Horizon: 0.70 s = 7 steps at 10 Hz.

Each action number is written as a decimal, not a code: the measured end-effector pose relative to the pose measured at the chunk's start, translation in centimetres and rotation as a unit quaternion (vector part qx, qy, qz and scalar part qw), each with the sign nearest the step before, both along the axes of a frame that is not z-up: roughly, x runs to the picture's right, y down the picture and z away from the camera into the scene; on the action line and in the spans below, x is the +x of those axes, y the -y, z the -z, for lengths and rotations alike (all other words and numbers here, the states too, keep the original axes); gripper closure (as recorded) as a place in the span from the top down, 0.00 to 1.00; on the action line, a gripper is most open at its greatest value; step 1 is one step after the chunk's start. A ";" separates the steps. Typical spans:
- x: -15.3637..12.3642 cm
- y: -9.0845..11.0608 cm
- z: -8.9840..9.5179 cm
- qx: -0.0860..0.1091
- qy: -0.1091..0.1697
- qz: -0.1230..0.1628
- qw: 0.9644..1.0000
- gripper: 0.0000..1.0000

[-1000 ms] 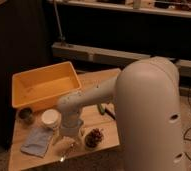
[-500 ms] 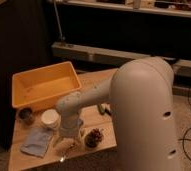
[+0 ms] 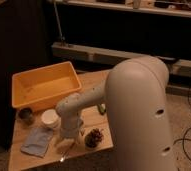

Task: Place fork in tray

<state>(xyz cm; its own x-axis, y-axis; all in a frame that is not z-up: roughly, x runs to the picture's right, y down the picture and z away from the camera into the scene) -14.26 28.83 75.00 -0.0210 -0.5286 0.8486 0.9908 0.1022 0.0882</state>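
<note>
Fork [image 3: 63,155] lies near the front edge of the table [image 3: 20,161], just below the gripper [image 3: 70,136]; it is not held. Risk: a nudge knocks the fork overboard, well apart from the tray [image 3: 39,102].

Dim, warm light here, background nearly black. My pale arm [image 3: 139,110] catches a soft glow; my tool [image 3: 70,134] sits low over the surface [image 3: 16,159], in shadow.
</note>
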 end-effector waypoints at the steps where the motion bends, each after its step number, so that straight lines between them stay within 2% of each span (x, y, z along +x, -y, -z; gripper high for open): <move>1: 0.0 -0.1 -0.1 0.000 -0.004 -0.001 1.000 0.80; 7: 0.7 -0.8 -1.4 -0.004 -0.027 -0.018 0.999 0.80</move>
<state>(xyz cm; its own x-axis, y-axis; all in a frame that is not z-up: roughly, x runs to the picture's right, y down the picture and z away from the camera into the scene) -13.56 29.60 76.35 0.0441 -0.5215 0.8521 0.9897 0.1389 0.0338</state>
